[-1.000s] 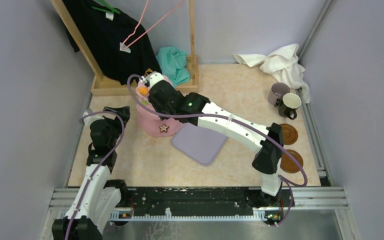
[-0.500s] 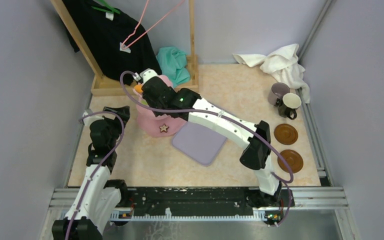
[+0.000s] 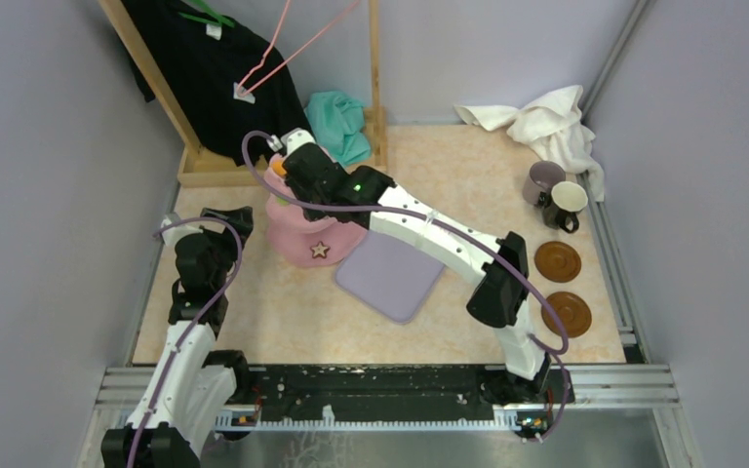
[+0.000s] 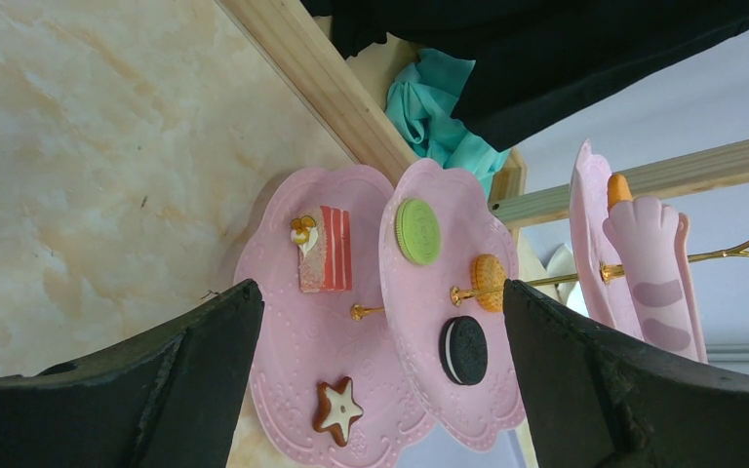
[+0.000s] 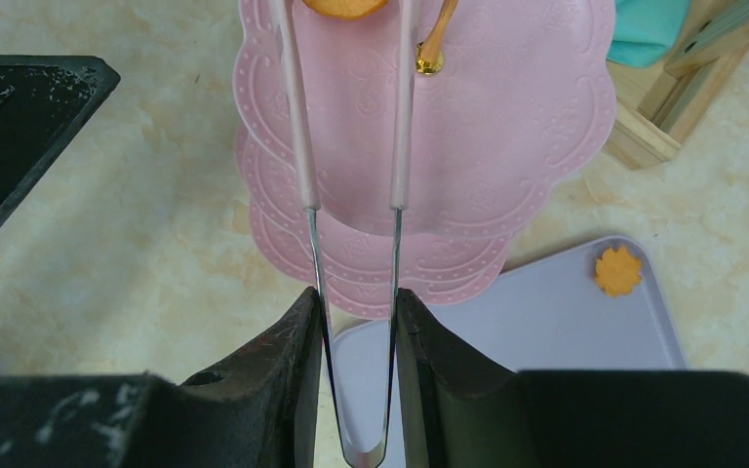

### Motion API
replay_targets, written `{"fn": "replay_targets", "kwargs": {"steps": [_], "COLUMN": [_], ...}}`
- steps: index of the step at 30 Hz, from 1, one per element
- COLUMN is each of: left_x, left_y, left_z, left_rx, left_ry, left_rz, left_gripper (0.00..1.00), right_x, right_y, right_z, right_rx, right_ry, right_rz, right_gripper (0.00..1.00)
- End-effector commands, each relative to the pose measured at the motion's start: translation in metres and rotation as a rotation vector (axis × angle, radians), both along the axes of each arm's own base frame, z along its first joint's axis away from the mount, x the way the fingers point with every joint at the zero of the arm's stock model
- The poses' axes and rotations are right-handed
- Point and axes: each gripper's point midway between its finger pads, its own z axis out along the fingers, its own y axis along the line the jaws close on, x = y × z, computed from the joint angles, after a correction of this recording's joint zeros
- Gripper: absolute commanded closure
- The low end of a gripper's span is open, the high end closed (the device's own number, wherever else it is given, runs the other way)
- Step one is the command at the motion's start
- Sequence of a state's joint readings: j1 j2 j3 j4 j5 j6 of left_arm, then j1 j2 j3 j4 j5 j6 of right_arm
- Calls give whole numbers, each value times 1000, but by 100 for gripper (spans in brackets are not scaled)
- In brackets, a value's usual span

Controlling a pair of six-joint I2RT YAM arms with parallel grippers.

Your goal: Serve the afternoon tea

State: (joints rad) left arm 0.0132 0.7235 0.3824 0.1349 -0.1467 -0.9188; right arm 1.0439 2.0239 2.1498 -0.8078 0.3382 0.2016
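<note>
Right gripper clamped on thin pink tongs over a pink three-tier scalloped stand.
Left gripper: fingers apart. Far right of the table: two mugs (mauve, black-and-cream), two brown saucers.

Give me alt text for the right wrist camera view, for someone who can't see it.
The right gripper's black fingers pinch thin pink tongs, which reach over the pink scalloped three-tier stand with a round orange sweet between their arms at the top edge. A flat lilac tray carrying an orange leaf-shaped sweet lies lower right.
</note>
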Motion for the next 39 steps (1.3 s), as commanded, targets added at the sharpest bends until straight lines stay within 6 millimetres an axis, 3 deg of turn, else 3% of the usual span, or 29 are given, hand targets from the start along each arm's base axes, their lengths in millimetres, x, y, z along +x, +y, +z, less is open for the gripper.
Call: {"fn": "replay_targets", "kwargs": {"steps": [1, 10, 20, 26, 39], "left_x": [1, 2, 3, 3, 3], "left_y": [2, 3, 3, 3, 3], "left_z": [10, 10, 11, 11, 10], "left_rx": [21, 22, 23, 20, 23], "left_ry": [-35, -33, -34, -35, -32], "left_rz": [6, 7, 9, 8, 7], "left_gripper": [3, 3, 3, 3, 3], "right_x": [8, 9, 10, 5, -6], "right_y": [6, 6, 4, 0, -9], "right_z": [38, 37, 46, 60, 68], "right_rx": [101, 100, 119, 149, 151], "right_ry": [-61, -59, -77, -100, -127], "right_rz": [-6, -3, -5, -4, -11], "right_gripper": [71, 64, 65, 66, 66]}}
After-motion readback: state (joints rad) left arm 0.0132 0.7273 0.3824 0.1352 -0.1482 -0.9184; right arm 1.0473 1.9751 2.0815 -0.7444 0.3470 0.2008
